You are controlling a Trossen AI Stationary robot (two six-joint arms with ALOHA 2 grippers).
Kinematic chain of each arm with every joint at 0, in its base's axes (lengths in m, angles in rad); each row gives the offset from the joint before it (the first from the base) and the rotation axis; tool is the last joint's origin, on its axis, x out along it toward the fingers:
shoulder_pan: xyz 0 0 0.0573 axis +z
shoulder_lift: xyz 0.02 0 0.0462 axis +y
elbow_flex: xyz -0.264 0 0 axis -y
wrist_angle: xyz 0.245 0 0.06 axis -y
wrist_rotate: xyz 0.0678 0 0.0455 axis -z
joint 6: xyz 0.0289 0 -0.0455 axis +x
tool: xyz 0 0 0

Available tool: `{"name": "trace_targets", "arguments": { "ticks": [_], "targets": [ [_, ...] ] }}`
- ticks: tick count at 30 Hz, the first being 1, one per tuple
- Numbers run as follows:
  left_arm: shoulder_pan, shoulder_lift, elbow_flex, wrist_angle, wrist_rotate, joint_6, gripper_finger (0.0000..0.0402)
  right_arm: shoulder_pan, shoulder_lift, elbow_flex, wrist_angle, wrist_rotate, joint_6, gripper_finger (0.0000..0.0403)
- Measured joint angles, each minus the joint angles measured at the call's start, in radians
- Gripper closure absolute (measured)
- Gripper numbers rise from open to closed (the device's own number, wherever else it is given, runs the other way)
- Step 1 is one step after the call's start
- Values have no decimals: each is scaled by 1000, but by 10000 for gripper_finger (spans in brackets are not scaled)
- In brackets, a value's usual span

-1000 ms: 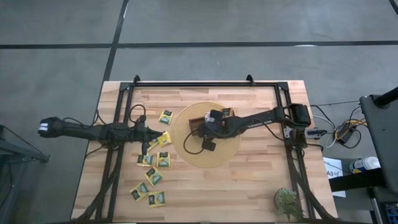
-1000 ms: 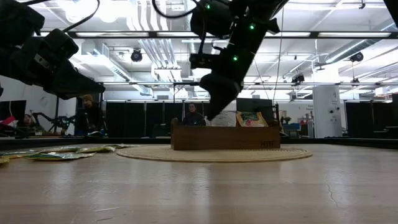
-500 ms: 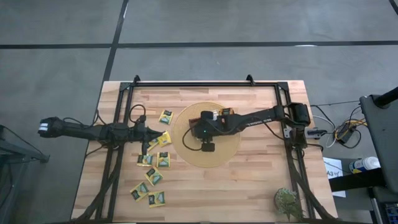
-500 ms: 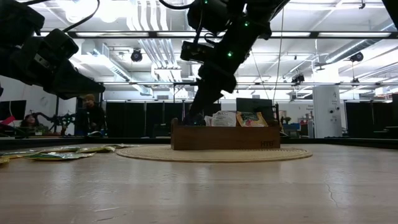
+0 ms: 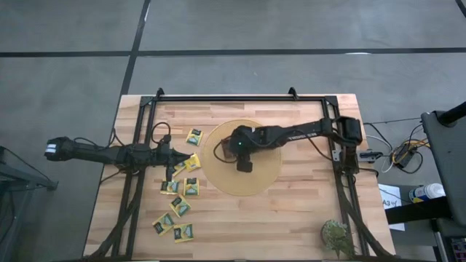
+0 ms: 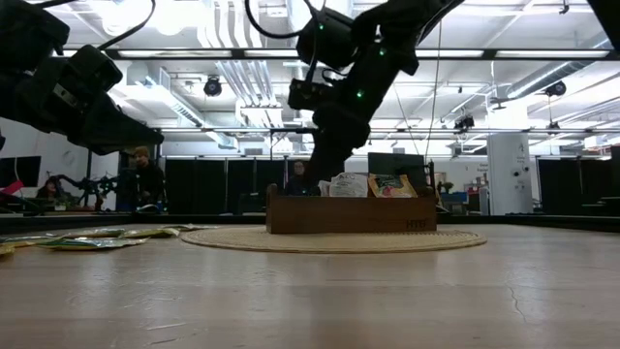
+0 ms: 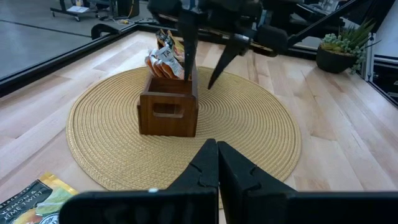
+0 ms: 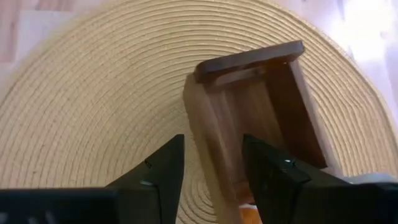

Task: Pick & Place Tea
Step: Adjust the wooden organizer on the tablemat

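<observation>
Several flat tea packets lie on the table's left part; more stand in the wooden tray, whose packets fill its far compartments. The tray rests on a round woven mat. My right gripper hovers open over the tray's left end, which is empty, one finger on each side of its near long wall. My left gripper waits shut above the table left of the mat.
A small potted plant stands at the table's near right corner. A black frame runs along the far edge and both sides. Bare wood lies near and right of the mat. People are in the room behind.
My right gripper has swung a little toward the table's left and far edges, from over the tray's middle to its left end, and has turned about its wrist. The tray and the loose packets have stayed put.
</observation>
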Motion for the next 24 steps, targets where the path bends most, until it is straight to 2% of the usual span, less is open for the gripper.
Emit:
{"name": "trace_targets", "arguments": {
  "ticks": [11, 24],
  "targets": [
    [0, 0, 0, 0, 0, 0, 402, -8, 0, -22, 3, -15, 2, 275],
    [0, 0, 0, 0, 0, 0, 402, -10, 0, -45, 7, 0, 44, 285]
  ]
}}
